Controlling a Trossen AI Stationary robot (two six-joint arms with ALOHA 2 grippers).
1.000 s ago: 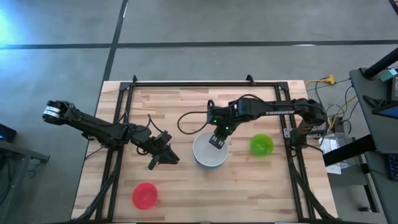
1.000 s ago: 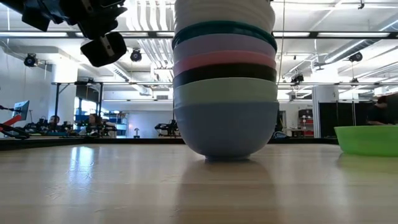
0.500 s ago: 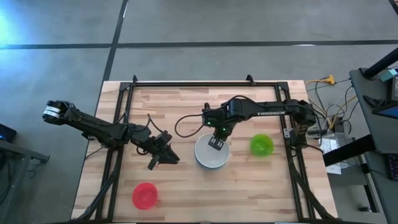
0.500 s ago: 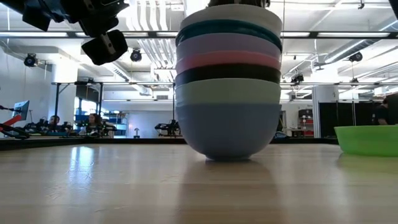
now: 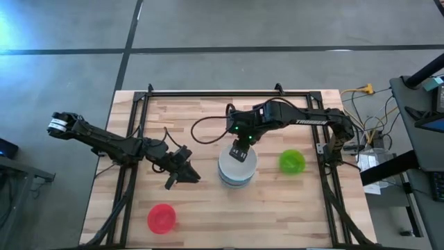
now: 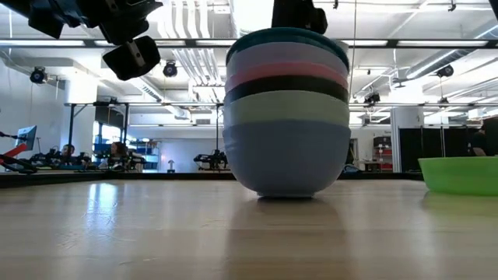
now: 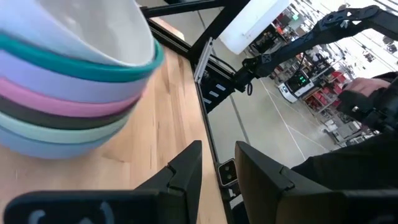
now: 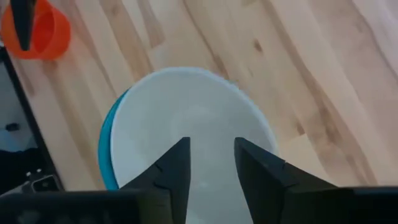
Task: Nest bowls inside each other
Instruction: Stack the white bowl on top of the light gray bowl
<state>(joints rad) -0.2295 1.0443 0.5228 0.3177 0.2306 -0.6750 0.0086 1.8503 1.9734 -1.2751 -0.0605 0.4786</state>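
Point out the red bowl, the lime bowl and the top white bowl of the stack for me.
red bowl [image 5: 161,217], high view, middle of its inside.
lime bowl [image 5: 291,161], high view, middle of its inside.
white bowl [image 8: 189,137], right wrist view, its inner floor.

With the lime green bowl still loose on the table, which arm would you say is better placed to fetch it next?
Probably the right. Its gripper hangs open over the stack, beside the lime green bowl. The left gripper waits across the stack, nearer the red bowl.

Stack of bowls [image 6: 286,117] – teal, lavender, pink, black, mint, blue; loose bowls lime green [image 5: 291,162], red [image 5: 161,218]
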